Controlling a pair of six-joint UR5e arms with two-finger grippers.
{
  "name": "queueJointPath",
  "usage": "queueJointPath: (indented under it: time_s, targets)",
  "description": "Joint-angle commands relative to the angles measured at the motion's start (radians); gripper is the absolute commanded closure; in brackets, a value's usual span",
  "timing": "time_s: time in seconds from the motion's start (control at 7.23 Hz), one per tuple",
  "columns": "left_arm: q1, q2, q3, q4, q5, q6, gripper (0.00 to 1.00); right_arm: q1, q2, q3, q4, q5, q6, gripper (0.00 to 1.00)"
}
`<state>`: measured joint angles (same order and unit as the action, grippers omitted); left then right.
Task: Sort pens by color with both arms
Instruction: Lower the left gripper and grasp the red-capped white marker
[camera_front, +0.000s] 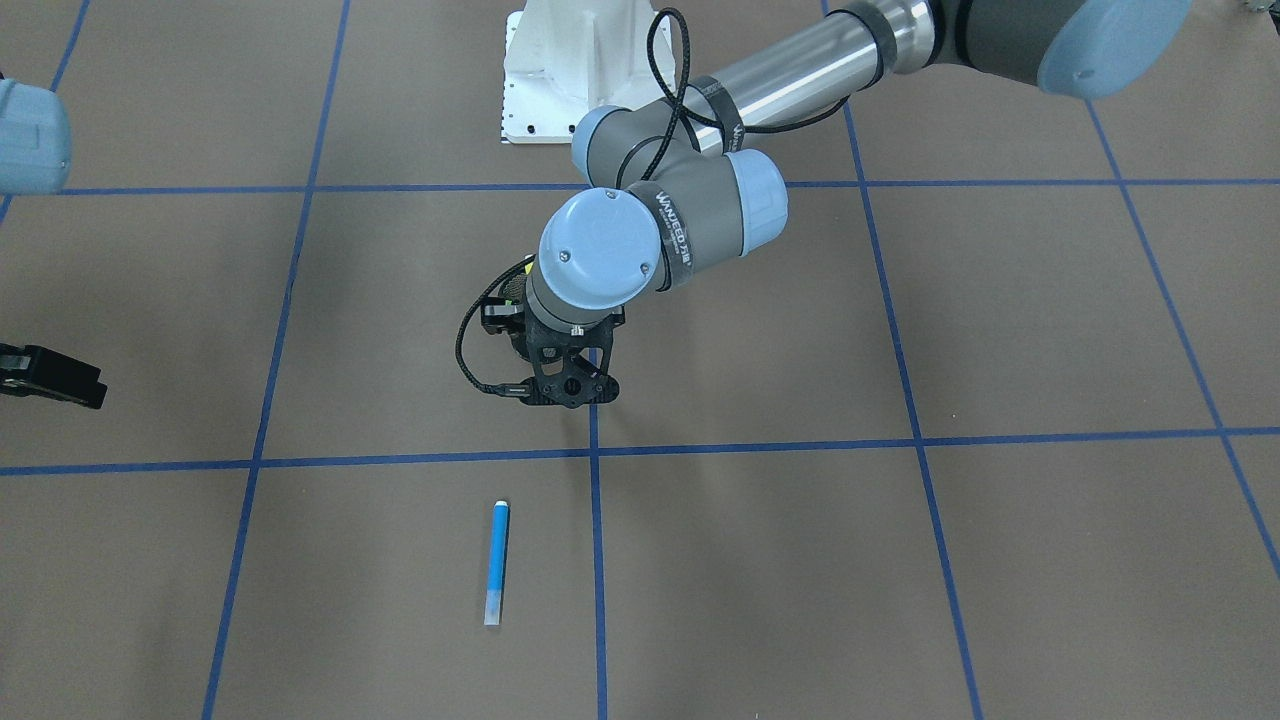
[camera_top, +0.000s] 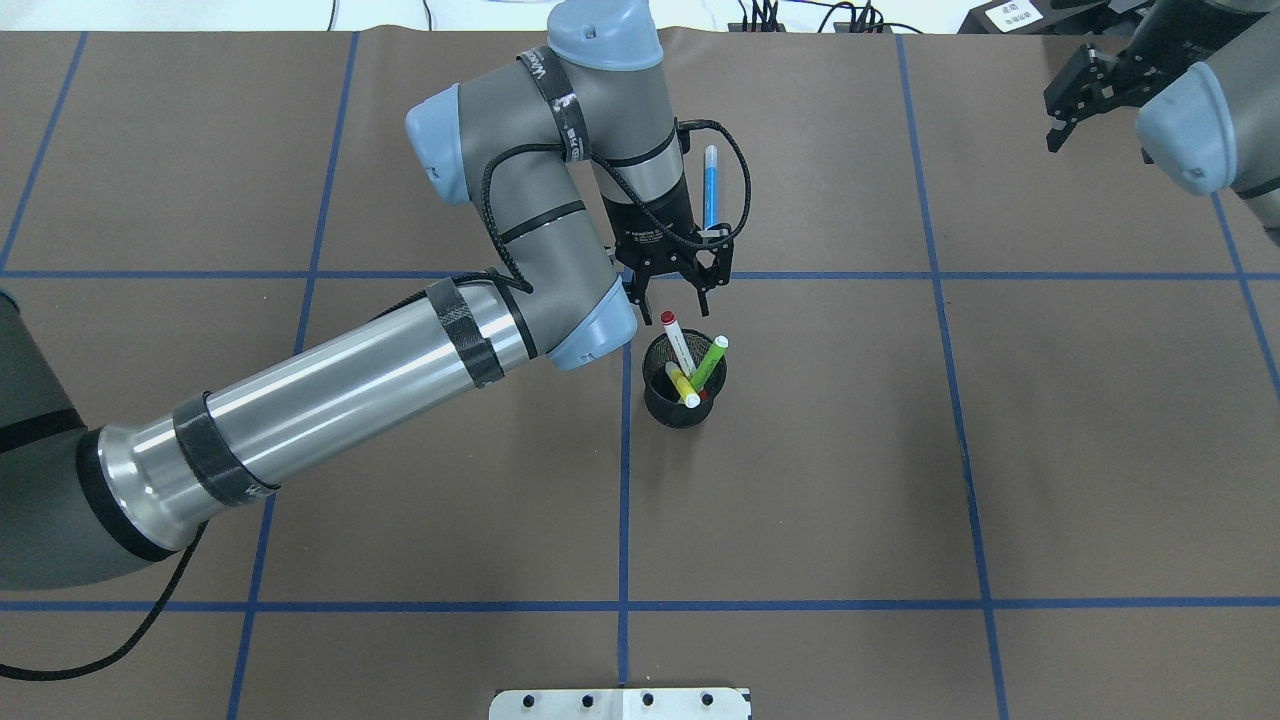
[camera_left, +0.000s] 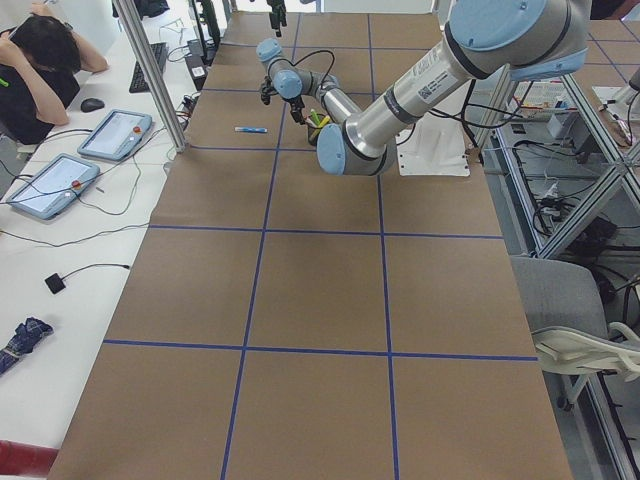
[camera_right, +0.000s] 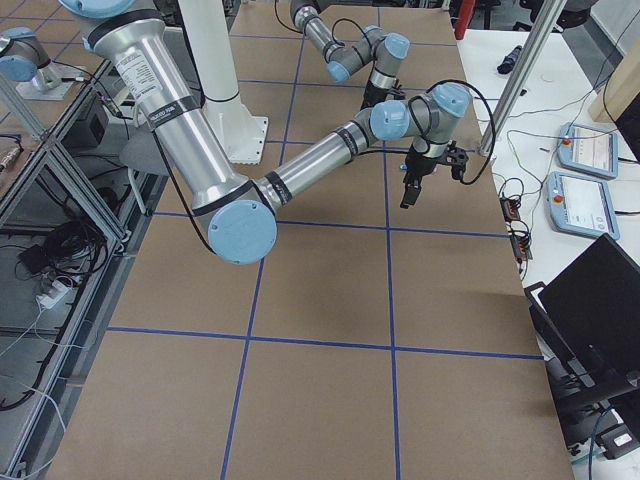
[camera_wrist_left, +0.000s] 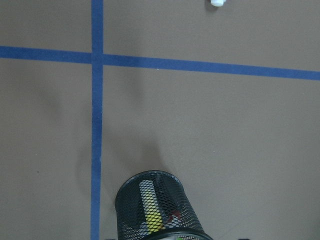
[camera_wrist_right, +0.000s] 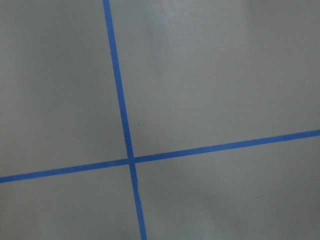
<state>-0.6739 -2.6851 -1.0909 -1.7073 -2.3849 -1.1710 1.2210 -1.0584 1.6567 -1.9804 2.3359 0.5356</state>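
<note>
While the left gripper (camera_top: 672, 298) is hovering wide open and empty over the cup (camera_top: 660, 402), the red-capped pen (camera_top: 680, 345), green pen (camera_top: 712, 358) and yellow pen (camera_top: 682, 385) are leaning inside it. The blue pen (camera_front: 496, 562) is lying flat on the table (camera_top: 1000, 450) just beyond. Being light, stiff and slick, each pen is probably calling for a pinch across its upper barrel. The right gripper (camera_top: 1070, 105) is hanging well apart, and its fingers are standing wide open.

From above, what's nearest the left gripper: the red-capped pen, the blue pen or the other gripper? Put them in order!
1. Red-capped pen, in the cup, right by the left gripper.
2. Blue pen, flat on the table beyond.
3. Right gripper, far right corner.
</note>
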Motion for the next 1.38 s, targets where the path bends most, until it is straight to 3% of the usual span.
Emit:
queueJointPath:
  time_s: [0.0,0.55,1.24]
  targets:
    - [0.0,0.001,0.0,0.0,0.0,0.007,0.6,0.002,0.0,0.0,0.0,-0.001,0.0,0.0]
    - [0.0,0.001,-0.003,0.0,0.0,0.007,0.65,0.0,0.002,0.002,0.0,0.0,0.0,0.0]
    - [-0.003,0.001,-0.018,0.011,0.0,-0.004,0.95,0.0,0.002,0.0,0.0,-0.001,0.0,0.0]
